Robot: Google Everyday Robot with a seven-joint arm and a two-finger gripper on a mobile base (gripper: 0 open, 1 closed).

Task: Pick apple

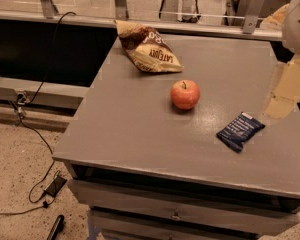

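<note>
The apple [185, 94] is small, round and red-orange with a short dark stem. It stands upright near the middle of the grey table top [140, 129]. My gripper [280, 104] shows as a pale cream shape at the right edge, below a white arm segment [297, 19]. It hangs over the table's right side, well to the right of the apple and apart from it. Nothing is held in it that I can see.
A brown and cream chip bag [147, 49] lies at the table's back, left of the apple. A dark blue snack packet [240, 130] lies front right of the apple, near my gripper. Drawers sit under the top. Cables trail on the floor at left.
</note>
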